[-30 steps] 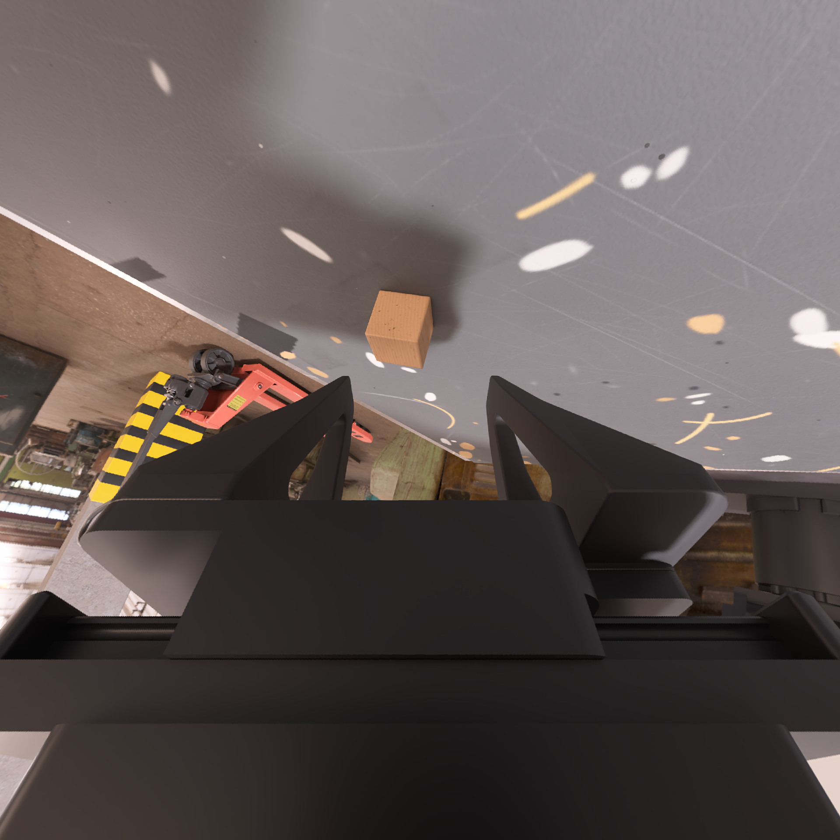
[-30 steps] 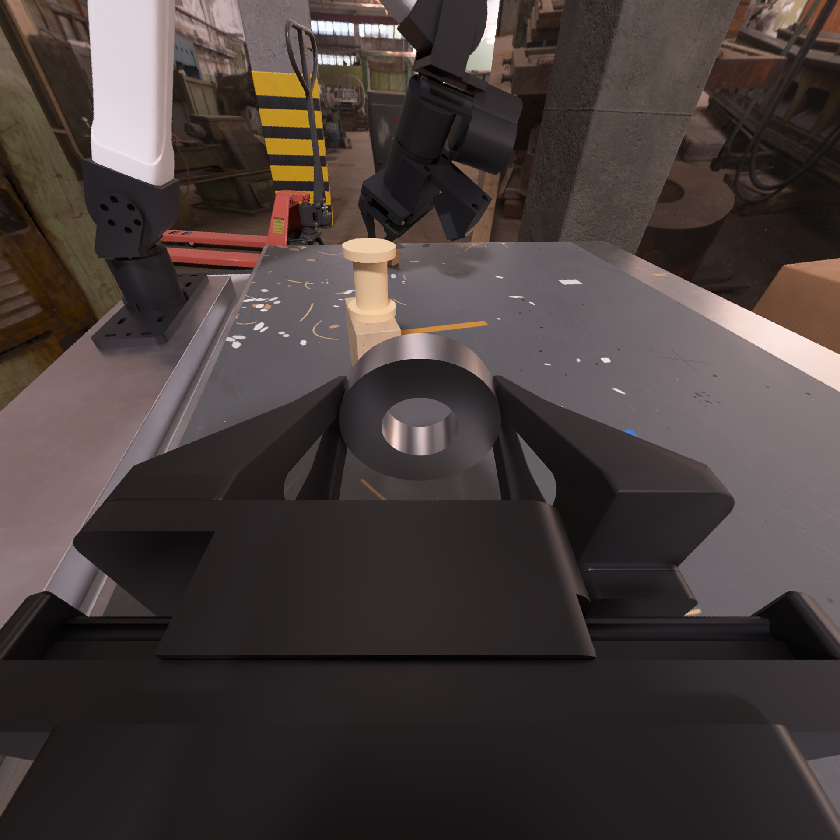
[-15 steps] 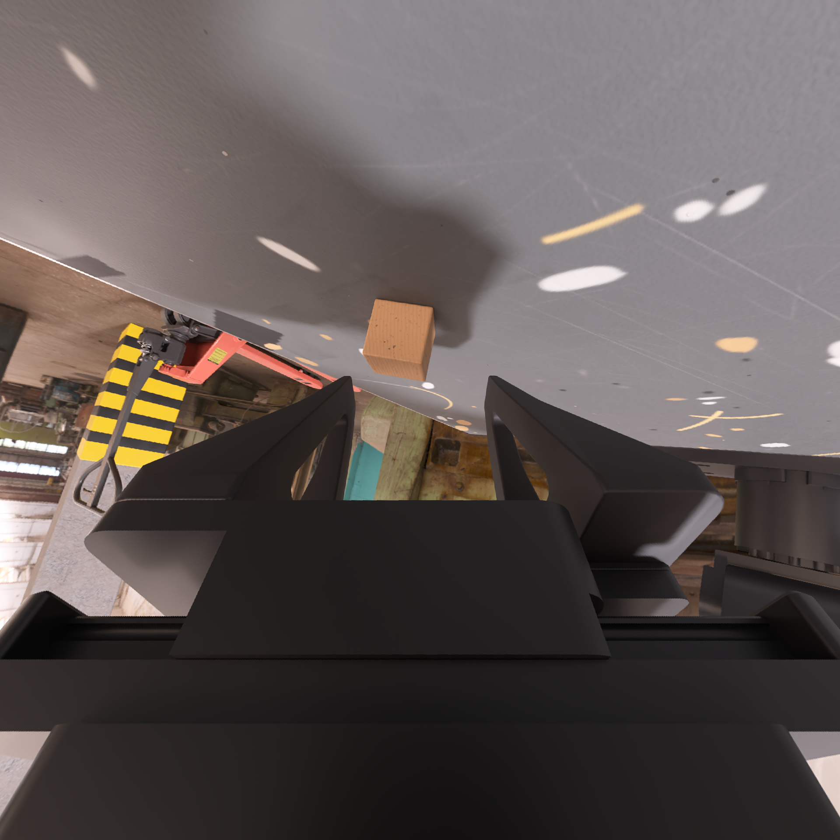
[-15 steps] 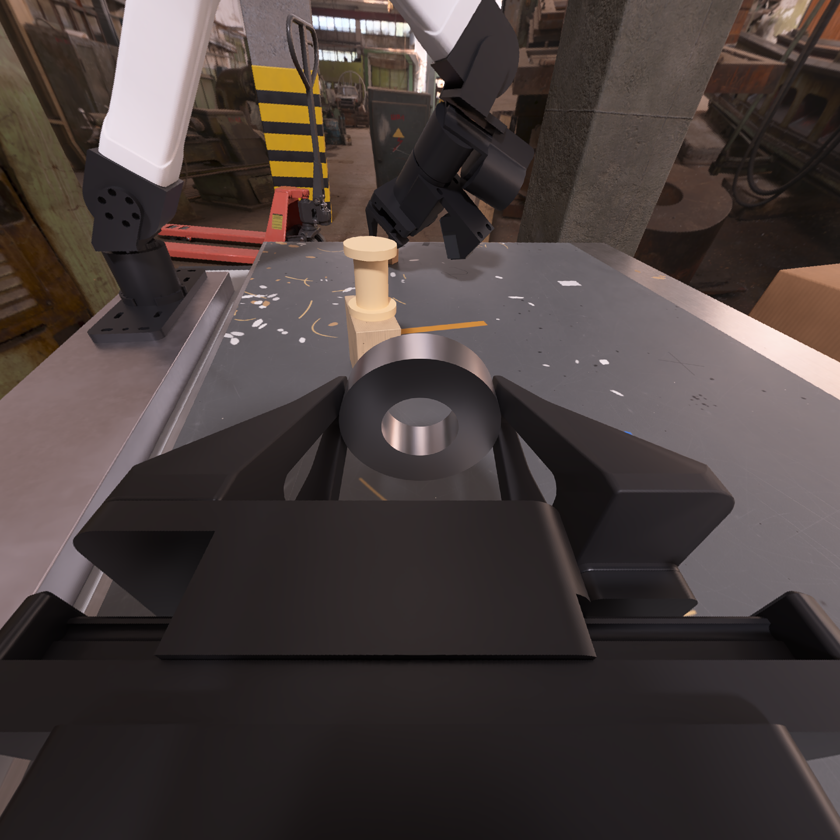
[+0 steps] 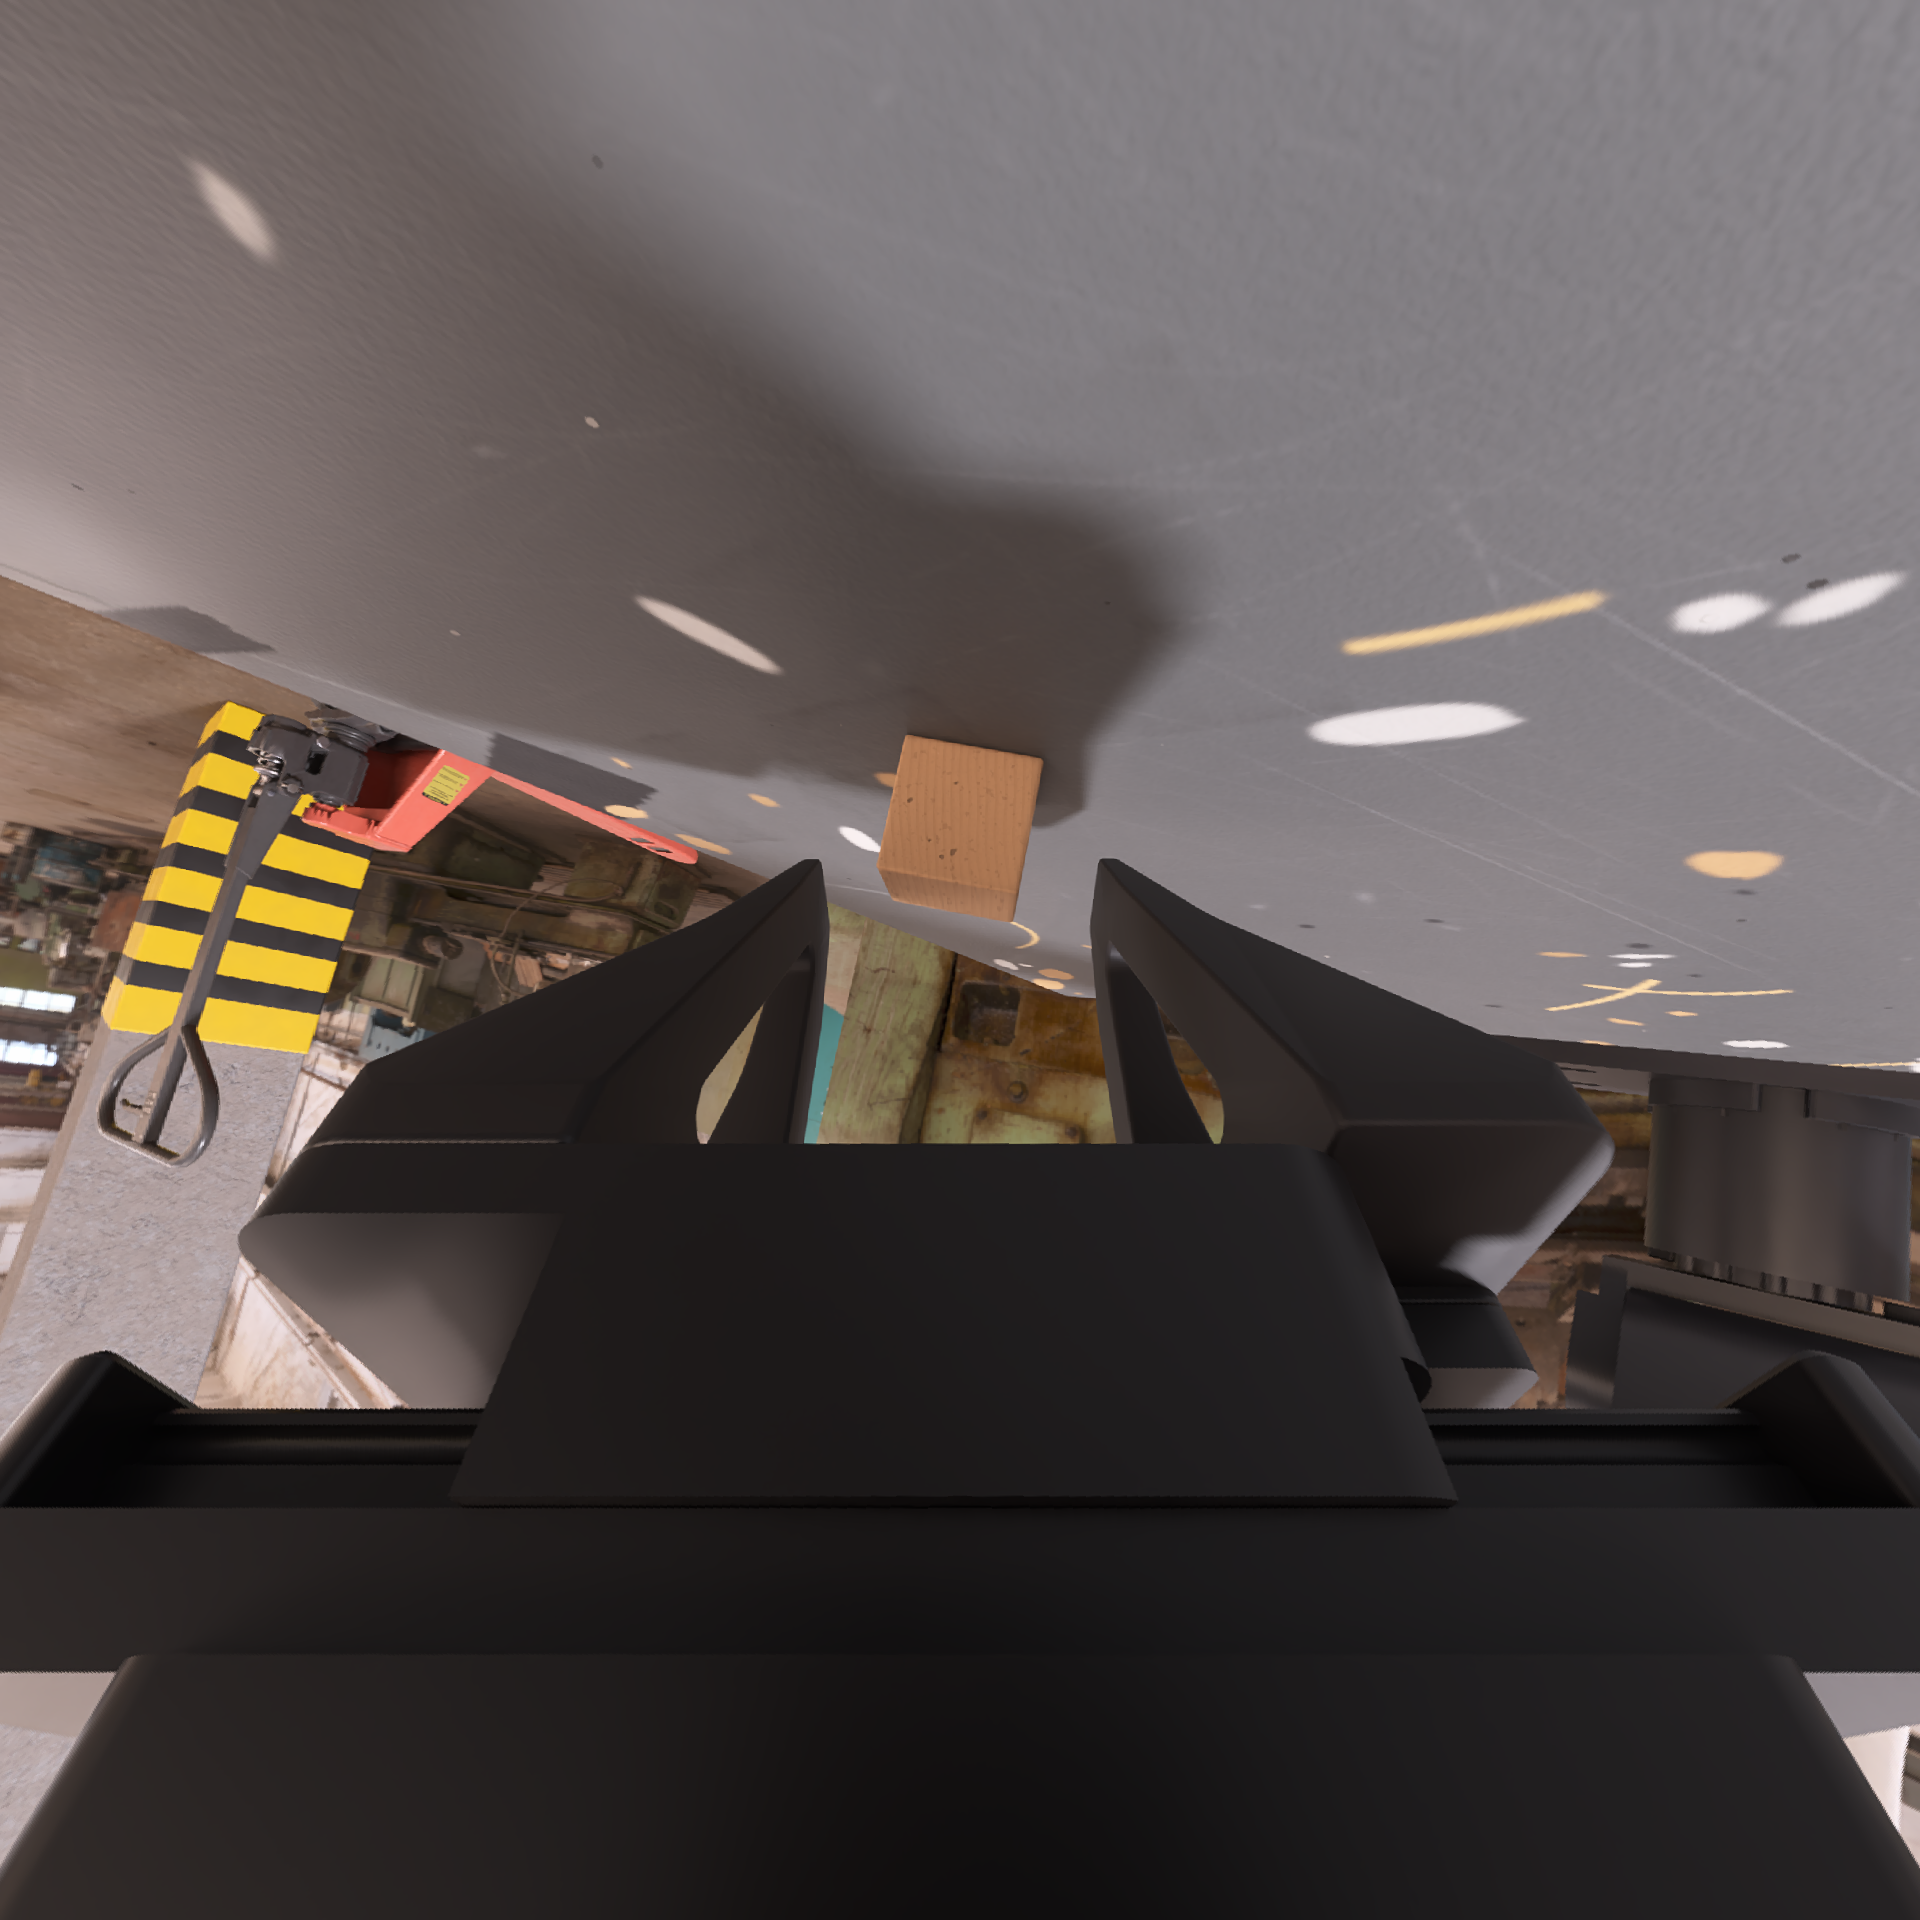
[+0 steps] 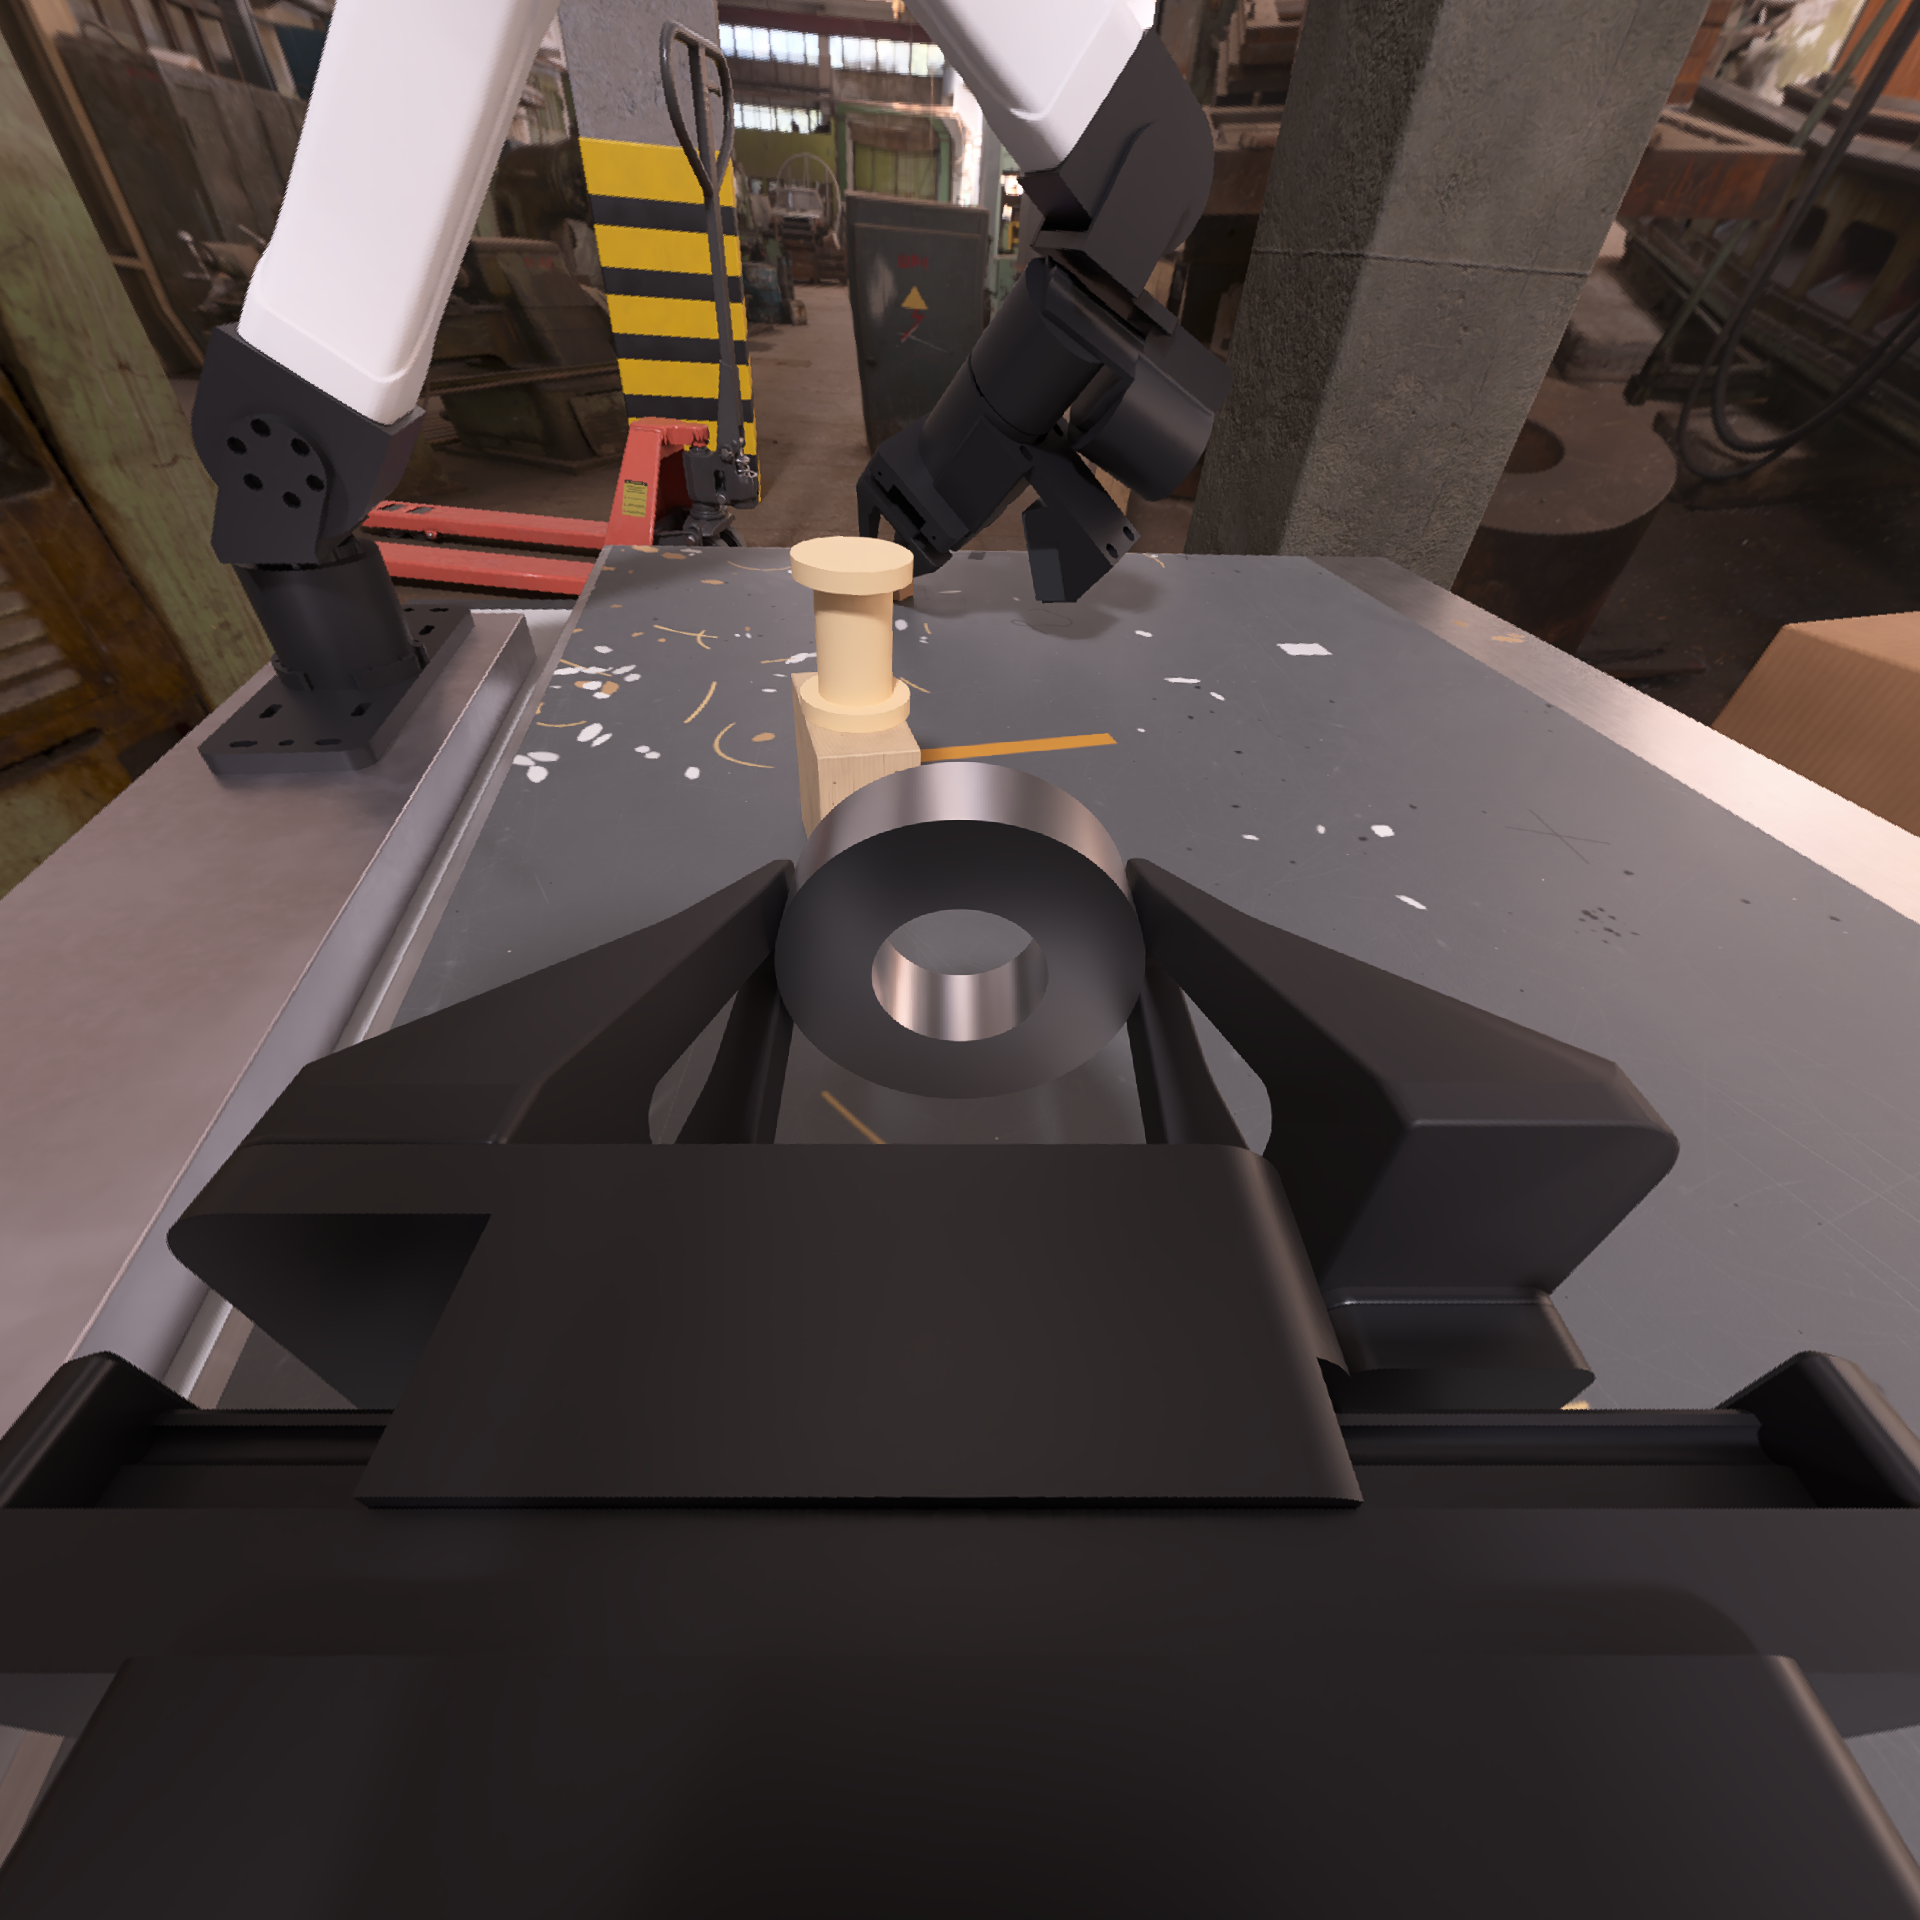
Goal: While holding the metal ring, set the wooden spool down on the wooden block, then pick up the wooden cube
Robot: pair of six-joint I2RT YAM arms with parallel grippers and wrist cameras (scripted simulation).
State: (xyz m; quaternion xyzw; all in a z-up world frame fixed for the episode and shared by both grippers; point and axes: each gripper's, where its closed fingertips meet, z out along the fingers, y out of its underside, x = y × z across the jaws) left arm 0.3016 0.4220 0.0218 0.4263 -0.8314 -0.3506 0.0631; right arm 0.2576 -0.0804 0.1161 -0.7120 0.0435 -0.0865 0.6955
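The right gripper [image 6: 961, 883] is clamped on the metal ring [image 6: 961, 940]; both fingers press against the ring's outer wall, and the bore faces the camera. The ring is held above the surface [image 6: 1351, 831], a dark grey top flecked with white and orange paint marks.

Landmark: the wooden block [image 6: 847, 769]. It rests on the surface directly beyond the ring, whose upper edge hides part of it. The wooden spool [image 6: 852, 634] stands upright on top of the block, lower flange seated on the block's upper face. No gripper touches the spool.

The left gripper [image 6: 977, 566] is beyond the block, near the far edge of the surface, tilted downward with its fingers spread apart and nothing between them. In the left wrist view, the left gripper [image 5: 958, 883] shows the same wide gap, and the wooden cube [image 5: 958, 826] sits on the surface [image 5: 935, 312] just ahead of the fingertips, centred on the gap and not touched by either finger. In the right wrist view only a sliver of the cube shows behind the spool's upper flange.

A red pallet truck [image 6: 540, 525] stands on the floor beyond the block, left of the surface's far corner.
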